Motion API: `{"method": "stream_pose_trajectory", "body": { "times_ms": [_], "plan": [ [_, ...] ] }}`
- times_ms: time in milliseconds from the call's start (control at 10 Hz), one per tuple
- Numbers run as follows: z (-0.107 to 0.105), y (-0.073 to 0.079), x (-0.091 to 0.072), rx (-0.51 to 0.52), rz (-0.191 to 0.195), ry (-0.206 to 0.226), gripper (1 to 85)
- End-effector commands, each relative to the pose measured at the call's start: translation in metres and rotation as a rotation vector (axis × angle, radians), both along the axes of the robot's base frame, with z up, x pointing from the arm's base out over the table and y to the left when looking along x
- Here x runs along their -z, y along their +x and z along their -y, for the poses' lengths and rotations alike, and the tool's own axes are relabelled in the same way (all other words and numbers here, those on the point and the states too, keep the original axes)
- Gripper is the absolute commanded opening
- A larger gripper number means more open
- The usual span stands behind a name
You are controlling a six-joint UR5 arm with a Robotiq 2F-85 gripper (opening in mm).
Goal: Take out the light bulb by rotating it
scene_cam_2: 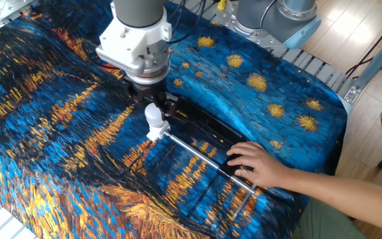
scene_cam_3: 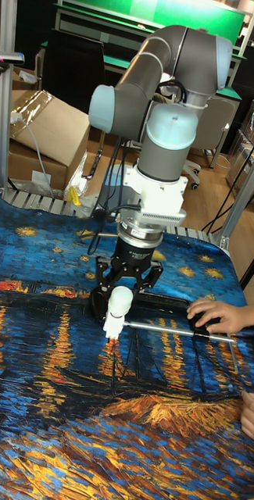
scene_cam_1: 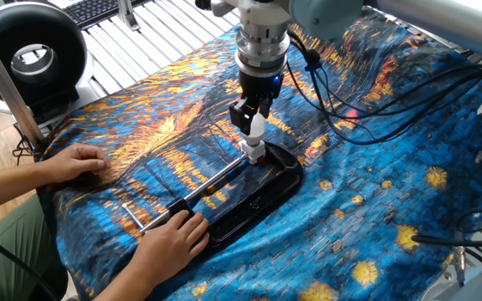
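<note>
Bulb — the light bulb (scene_cam_2: 152, 114) stands upright on its white socket (scene_cam_2: 154, 133) at the far end of a metal rod (scene_cam_2: 204, 155) over the black clamp frame. Gripper (scene_cam_2: 154, 106) spread wide around the globe, fingers not touching. A person's hand (scene_cam_2: 254, 164) presses the rod's near end.

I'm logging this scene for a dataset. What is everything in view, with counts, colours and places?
light bulb: one, white, upright at the clamp frame's end, between the jaws
socket: one, white, under the bulb
metal rod frame: one, silver, running from socket toward the person
clamp frame: one, black, on the cloth
cloth: one, blue and orange, covering the table
fan: one, black, far corner
person's hands: two, holding frame and cloth
gripper: one, black, around the bulb
</note>
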State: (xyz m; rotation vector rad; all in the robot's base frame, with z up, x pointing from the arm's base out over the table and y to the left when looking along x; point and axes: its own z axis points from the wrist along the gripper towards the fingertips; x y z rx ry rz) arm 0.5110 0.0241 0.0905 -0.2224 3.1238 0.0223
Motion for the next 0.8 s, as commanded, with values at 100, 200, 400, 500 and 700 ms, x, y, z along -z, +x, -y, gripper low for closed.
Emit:
{"method": "stream_pose_trajectory", "body": {
  "times_ms": [100, 200, 400, 500, 700],
  "plan": [
    [-0.0043, -0.0025, -0.0005, 0.049, -0.014, 0.018, 53.7],
    [-0.0034, -0.0025, -0.0004, 0.051, -0.014, 0.015, 53.0],
    [-0.0016, -0.0027, 0.0001, 0.051, -0.016, 0.009, 50.7],
    [-0.0011, -0.0027, 0.0003, 0.052, -0.015, 0.008, 49.0],
    [-0.0001, -0.002, 0.0001, 0.055, -0.012, 0.003, 45.0]
  ]
}}
